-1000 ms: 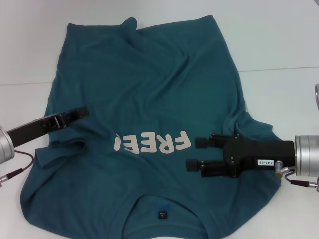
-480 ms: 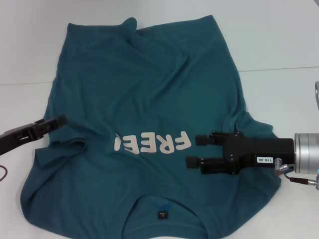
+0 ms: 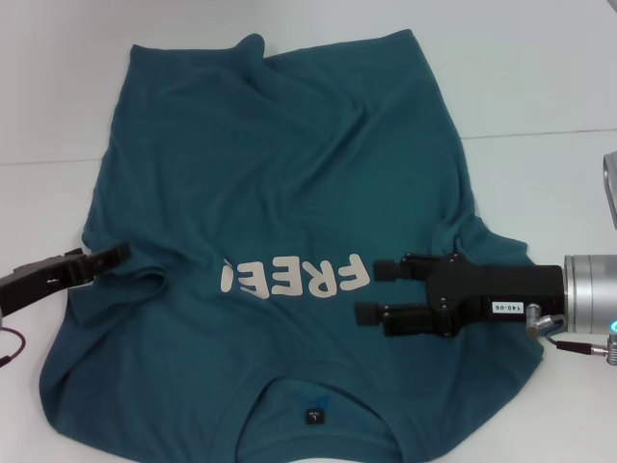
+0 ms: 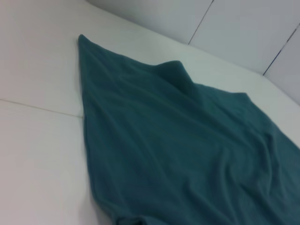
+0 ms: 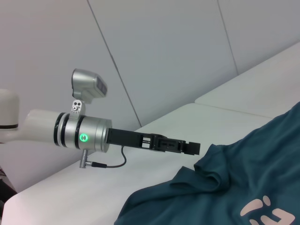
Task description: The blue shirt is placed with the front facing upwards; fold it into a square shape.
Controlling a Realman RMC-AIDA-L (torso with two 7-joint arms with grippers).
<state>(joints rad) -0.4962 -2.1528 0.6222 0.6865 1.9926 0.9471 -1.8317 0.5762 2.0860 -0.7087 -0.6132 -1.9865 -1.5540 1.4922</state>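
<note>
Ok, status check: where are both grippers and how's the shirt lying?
Right gripper open, over the shirt beside the lettering. Left gripper at the shirt's left sleeve edge, fingers unclear. Blue shirt spread front up, wrinkled, not folded. Nothing in the way.

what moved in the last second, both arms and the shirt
The left gripper pulled back toward the robot's left, from over the shirt to its left sleeve edge. The right gripper crept slightly leftward and nearer, fingers open above the chest. The shirt lies as before, unfolded.

White table (image 3: 540, 77) lies bare on all sides of the blue shirt (image 3: 280, 174); only the right gripper (image 3: 371, 291) hovers beside its lettering.
</note>
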